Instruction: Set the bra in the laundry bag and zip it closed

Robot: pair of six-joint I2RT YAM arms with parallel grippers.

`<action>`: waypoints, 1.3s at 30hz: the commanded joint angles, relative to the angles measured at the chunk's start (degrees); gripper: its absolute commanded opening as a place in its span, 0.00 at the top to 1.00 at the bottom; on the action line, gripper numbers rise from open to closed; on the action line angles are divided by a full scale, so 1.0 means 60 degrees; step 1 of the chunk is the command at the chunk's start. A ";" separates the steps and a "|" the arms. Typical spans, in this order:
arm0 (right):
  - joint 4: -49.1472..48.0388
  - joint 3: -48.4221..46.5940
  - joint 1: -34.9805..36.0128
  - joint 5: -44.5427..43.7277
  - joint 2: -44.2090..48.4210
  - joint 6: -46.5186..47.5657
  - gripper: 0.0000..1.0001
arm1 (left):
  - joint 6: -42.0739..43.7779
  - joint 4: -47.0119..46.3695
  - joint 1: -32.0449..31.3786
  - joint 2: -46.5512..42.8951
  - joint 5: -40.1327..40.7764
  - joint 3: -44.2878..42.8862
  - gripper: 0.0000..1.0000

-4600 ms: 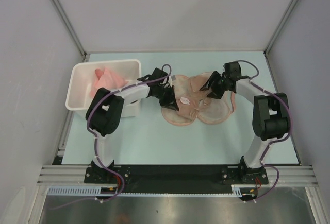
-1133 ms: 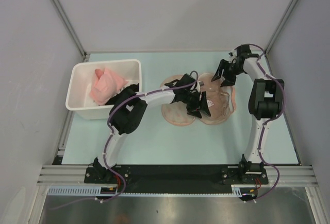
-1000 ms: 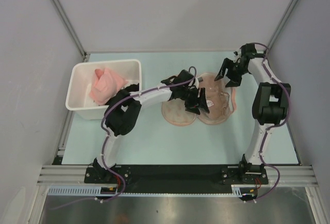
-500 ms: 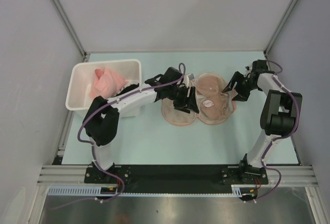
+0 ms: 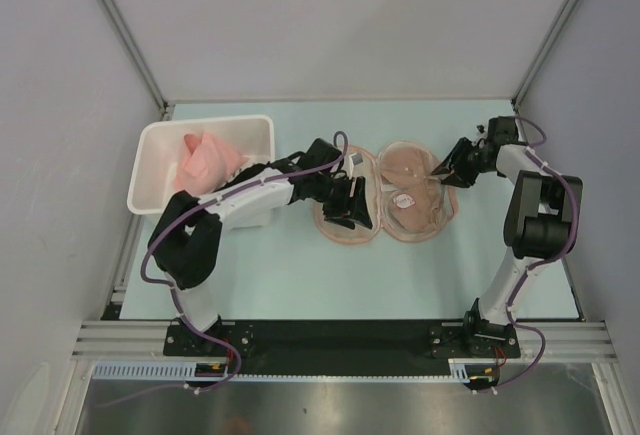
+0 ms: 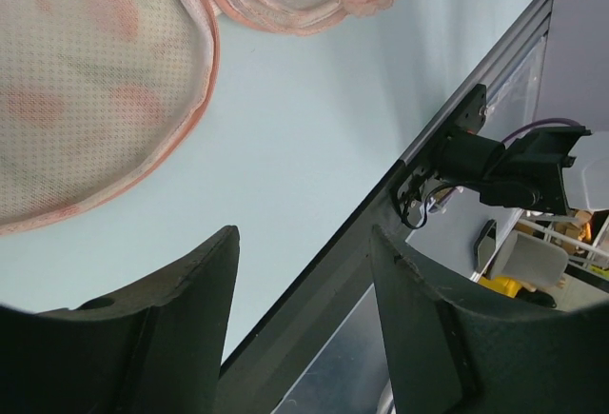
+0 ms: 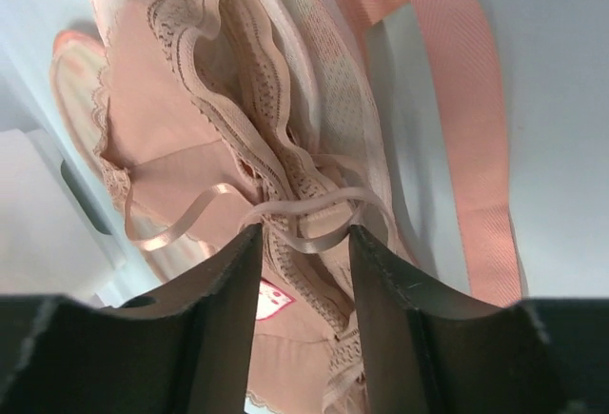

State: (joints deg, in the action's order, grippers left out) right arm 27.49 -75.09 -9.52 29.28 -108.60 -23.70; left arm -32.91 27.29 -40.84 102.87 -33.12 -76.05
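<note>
1. Surface and room: a black rail (image 5: 340, 337) carries both arm bases at the near edge. Beyond it lies the pale mint bench (image 5: 300, 265), enclosed by plain grey walls (image 5: 330, 25).
2. Laundry bag (image 5: 345, 223): unzipped, both lobes flat at mid-bench. The bra (image 5: 415, 180) lies in the right lobe.
3. Left pincer (image 5: 348, 205): over the left lobe, fingers spread, nothing between them.
4. Right pincer (image 5: 441, 173): at the bra's right edge, fingers parted.
5. White bin (image 5: 140, 170), far left, holds a pink cloth (image 5: 205, 155).
6. Left wrist view only: dotted mesh lining.
7. Right wrist view only: lace trim, and a thin strap loop (image 7: 314, 219) at the fingertips.
8. Tag (image 5: 404, 198): pale with a red mark, writing illegible.
</note>
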 commanded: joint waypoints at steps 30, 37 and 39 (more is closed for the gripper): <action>0.2039 -0.1401 0.1832 -0.1640 0.1062 0.0435 1.00 | 0.0108 -0.0212 0.0112 -0.1017 0.0218 0.0370 0.38; 0.1706 -0.1372 0.3399 -0.1555 0.1181 -0.0238 1.00 | 0.0079 -0.0227 0.0156 -0.1075 0.0349 0.0473 0.39; 0.1441 -0.1343 0.3680 -0.1176 0.0991 -0.0661 1.00 | 0.0035 -0.0227 0.0229 -0.1192 0.0481 0.0604 0.39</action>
State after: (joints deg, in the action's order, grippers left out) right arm 37.85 -82.04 9.28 20.21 -102.15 -23.53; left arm -32.93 27.09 -40.47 99.29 -31.57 -73.71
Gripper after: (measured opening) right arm 0.011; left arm 0.612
